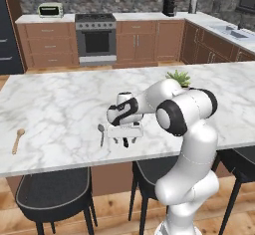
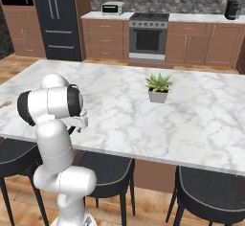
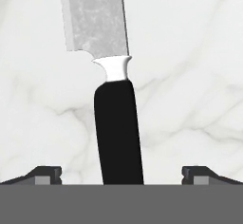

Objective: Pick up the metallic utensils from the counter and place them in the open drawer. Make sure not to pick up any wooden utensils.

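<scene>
Claw (image 3: 121, 175) spread wide, straddling the black knife handle (image 3: 117, 133) flat on the desk (image 3: 190, 76) — lined up to grab.

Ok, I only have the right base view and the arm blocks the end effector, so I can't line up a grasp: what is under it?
Observer: The knife. Its black handle lies on the counter between the open end effector fingertips, blade pointing away.
Operator: Where is the metal spoon?
Observer: The metal spoon lies just left of the end effector, apart from it.
Operator: Any wooden spoon close?
Observer: No, one wooden spoon lies far off to the left, near the counter's front edge.
</scene>
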